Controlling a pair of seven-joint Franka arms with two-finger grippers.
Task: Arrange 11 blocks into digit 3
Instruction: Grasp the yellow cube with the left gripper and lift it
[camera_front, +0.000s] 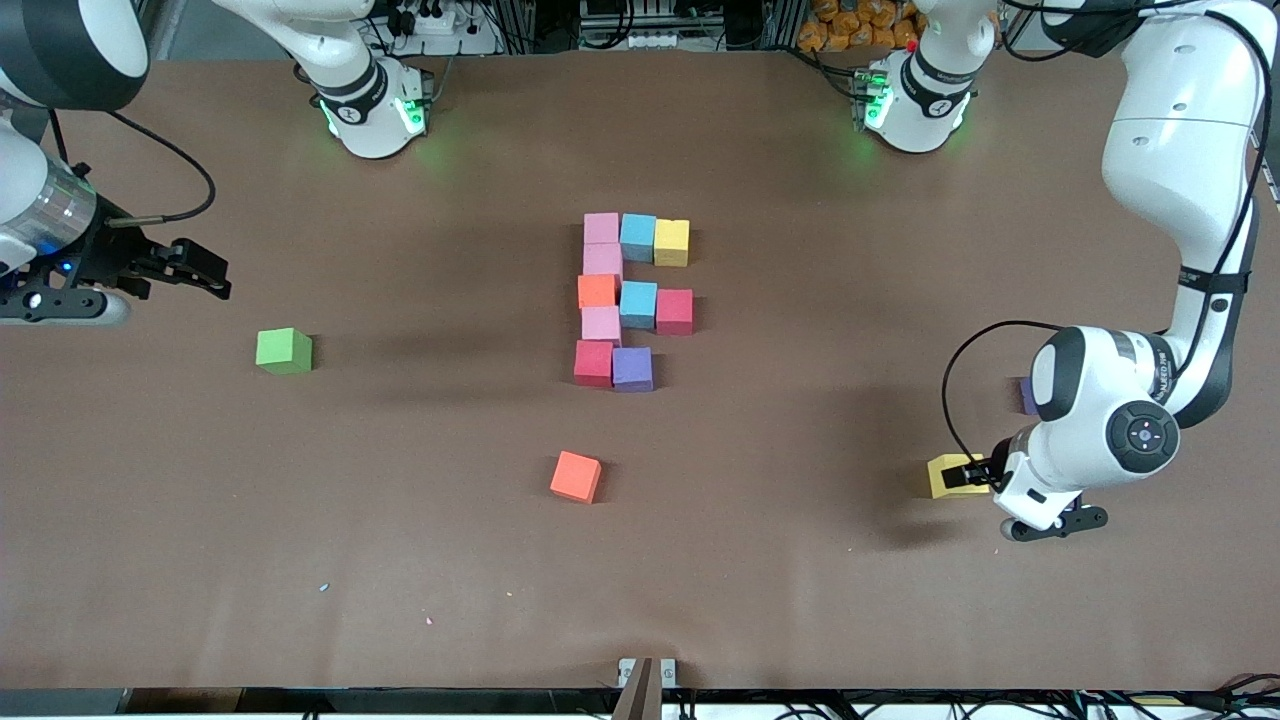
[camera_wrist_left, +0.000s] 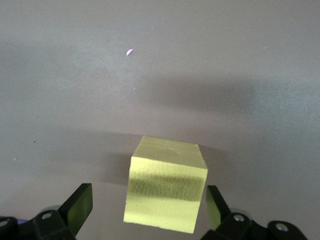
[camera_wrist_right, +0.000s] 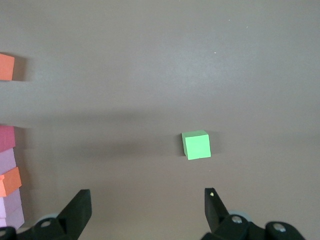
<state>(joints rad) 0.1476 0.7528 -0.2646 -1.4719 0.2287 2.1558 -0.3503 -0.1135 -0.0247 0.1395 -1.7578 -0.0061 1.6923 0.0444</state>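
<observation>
**Front view: yellow cube below the left gripper's spread jaws**

Front view shows ten blocks (camera_front: 625, 300) packed together mid-table in a part-built figure; every place below is given from that cluster.

Nearest the camera lies a loose orange cube (camera_front: 576, 476), on its own and apart from the cluster. Toward the left arm's end of the table, also nearer the camera than the cluster, sits the yellow cube (camera_front: 947, 476) on the table (camera_front: 800, 560). The left gripper (camera_front: 978, 472) is still above it on its way down, jaws spread wide and not yet around it, with a gap showing on both sides in the left wrist view, so nothing is gripped yet. A purple cube (camera_front: 1027, 396) peeks out beside that arm.

A green cube (camera_front: 284, 351) rests well apart from the cluster toward the right arm's end. The right gripper (camera_front: 200, 270) waits above that end, jaws fully open and empty.

The yellow cube looks like light, matte foam: it should give a little under pressure and hardly slip. Taking it across two opposite flat faces, centred, seems best, with a gentle squeeze to keep it square.
</observation>
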